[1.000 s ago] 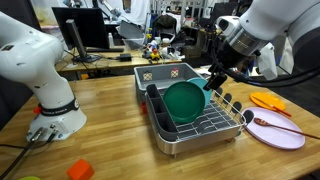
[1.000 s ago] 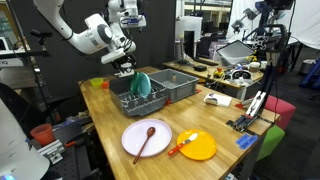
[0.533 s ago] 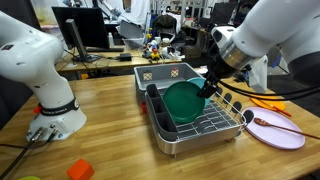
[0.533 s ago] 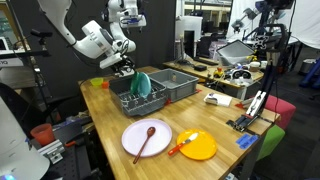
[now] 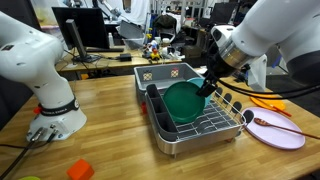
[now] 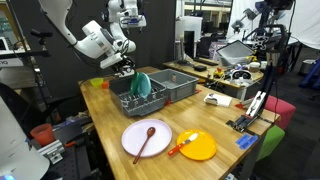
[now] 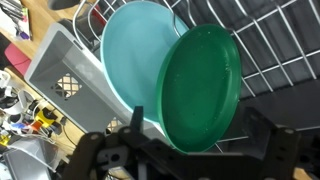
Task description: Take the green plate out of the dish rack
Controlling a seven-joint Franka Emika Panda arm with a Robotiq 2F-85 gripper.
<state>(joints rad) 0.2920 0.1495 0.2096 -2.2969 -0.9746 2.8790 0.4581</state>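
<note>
Two plates stand on edge in the dish rack (image 5: 214,127), toward the far edge of the table (image 5: 110,120) just before a grey bin (image 5: 160,74). The green plate (image 7: 200,85) rests in front of a teal plate (image 7: 135,55). Within the last second the gripper (image 5: 208,85) came down to the green plate's upper rim, and it is still moving slowly. Its jaws are spread wide and hold nothing, so closing on the rim looks like the next step.

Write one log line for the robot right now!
gripper: open | green plate: standing in dish rack, not held | teal plate: beside it
</note>
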